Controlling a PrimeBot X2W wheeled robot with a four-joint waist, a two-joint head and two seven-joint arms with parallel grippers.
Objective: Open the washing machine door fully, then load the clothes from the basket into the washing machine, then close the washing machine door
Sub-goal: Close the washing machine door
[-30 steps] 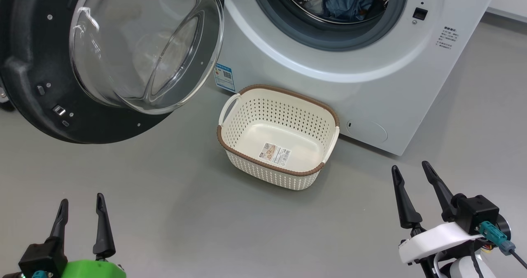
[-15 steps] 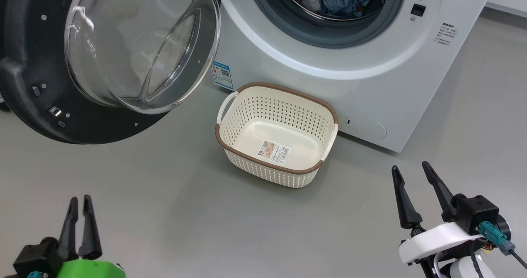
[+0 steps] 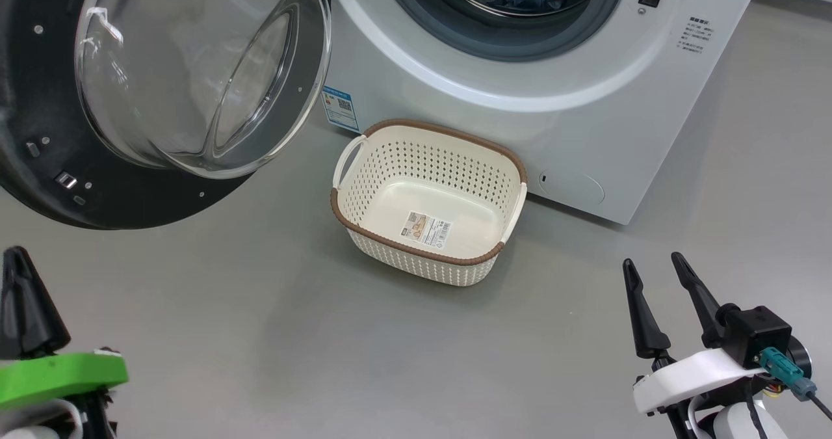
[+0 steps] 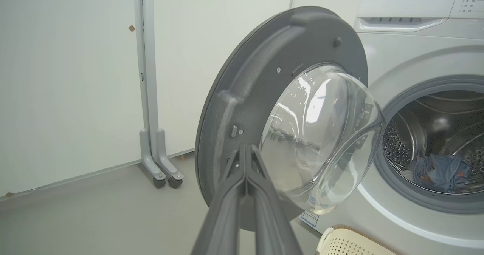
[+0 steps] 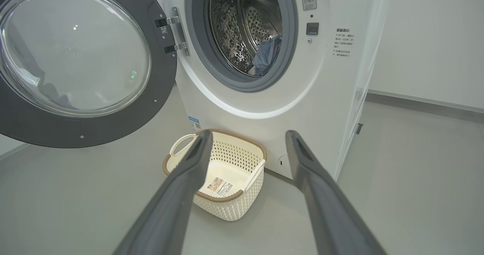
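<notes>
Showed the washing machine door (image 3: 195, 75) swung wide on its hinges from the washing machine (image 3: 520, 114). Found the basket (image 3: 422, 271) empty on the floor (image 3: 260, 335), just before the washer's front, and the clothes (image 4: 438, 171), a blue bundle, lying low in the drum. Judged opening and loading done, with only the door's closing to come. Held nothing in either arm: left jaws pressed together, right jaws spread wide, both apart from the door. Could not make out a cream piece beside the blue for certain; cropped the drum's upper part in the head view.
</notes>
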